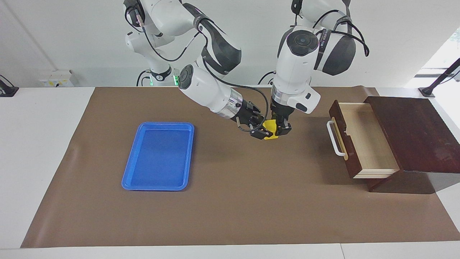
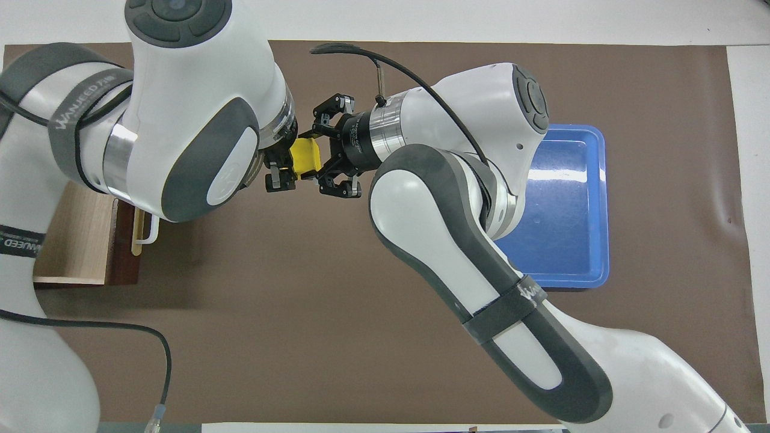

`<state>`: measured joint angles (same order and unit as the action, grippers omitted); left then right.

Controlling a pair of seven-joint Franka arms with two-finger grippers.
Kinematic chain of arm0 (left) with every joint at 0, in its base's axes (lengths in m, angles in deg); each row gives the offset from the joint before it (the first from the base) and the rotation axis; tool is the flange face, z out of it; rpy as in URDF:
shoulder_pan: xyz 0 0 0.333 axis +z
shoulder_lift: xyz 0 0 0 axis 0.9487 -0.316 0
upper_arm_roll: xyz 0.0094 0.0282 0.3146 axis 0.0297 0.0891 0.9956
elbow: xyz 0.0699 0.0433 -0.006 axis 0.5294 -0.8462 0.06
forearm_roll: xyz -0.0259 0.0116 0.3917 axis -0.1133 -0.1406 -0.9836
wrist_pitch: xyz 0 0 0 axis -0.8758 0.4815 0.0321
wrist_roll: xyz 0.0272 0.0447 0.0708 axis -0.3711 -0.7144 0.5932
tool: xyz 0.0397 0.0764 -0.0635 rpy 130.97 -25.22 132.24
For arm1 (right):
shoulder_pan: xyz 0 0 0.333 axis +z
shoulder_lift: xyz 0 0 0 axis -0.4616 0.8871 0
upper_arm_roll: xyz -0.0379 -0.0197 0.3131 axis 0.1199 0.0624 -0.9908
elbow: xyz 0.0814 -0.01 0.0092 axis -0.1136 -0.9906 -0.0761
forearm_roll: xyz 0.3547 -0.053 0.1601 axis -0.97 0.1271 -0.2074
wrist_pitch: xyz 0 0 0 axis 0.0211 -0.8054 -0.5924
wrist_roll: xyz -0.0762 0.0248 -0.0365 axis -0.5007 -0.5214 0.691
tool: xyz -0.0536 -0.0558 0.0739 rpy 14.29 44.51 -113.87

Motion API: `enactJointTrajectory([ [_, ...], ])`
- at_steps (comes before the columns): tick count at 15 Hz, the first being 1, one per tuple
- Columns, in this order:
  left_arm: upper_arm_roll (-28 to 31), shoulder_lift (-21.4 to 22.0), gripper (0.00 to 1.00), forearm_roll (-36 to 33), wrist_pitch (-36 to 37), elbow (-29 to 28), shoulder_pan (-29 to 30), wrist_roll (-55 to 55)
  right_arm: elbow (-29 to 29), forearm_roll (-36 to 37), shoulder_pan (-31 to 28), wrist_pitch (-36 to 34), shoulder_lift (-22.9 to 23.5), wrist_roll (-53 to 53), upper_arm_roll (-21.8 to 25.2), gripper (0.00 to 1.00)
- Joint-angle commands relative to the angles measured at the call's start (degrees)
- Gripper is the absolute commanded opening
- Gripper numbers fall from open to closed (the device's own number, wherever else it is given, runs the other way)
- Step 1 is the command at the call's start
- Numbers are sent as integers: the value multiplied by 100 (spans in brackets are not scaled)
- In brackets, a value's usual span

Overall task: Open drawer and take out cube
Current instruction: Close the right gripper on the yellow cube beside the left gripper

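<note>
**Two grippers, one cube, mid-table**

At centre frame we see the brown mat (image 1: 230, 201) spanning the table, the drawer (image 1: 363, 138) pulled open at right, a blue tray (image 1: 158, 156) at left. Above the mat's middle, the left gripper (image 1: 279, 130) and the right gripper (image 1: 261, 132) both clamp the yellow cube (image 1: 270, 128), held aloft between them.

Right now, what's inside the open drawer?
The drawer shows only bare pale wood in the facing view; in the overhead view the left arm covers much of it. The cube is outside, shared by both grippers.
</note>
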<state>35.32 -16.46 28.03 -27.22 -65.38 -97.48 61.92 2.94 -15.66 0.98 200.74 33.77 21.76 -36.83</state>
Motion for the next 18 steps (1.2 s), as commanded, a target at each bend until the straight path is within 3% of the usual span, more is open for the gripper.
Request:
enactJointTrajectory([
  [1, 13, 5, 0, -25, -88, -15, 16, 98, -175, -163, 80, 121, -148, -107, -17, 0],
  [5, 4, 5, 2, -8, -45, -15, 7, 89, -148, -171, 80, 121, -139, -90, -17, 0],
  [7, 4, 23, 66, 19, -71, -15, 7, 89, -148, -172, 80, 121, -139, -81, -17, 0],
  [8, 4, 31, 80, 27, -97, -15, 7, 89, -148, -172, 80, 121, -139, -81, -17, 0],
  [10, 4, 32, 99, 36, -97, -6, 7, 89, -140, -172, 71, 121, -139, -81, -25, 0],
  [18, 13, 84, 100, 28, -106, -15, 16, 71, -122, -215, 19, 112, -139, -72, -25, 0],
])
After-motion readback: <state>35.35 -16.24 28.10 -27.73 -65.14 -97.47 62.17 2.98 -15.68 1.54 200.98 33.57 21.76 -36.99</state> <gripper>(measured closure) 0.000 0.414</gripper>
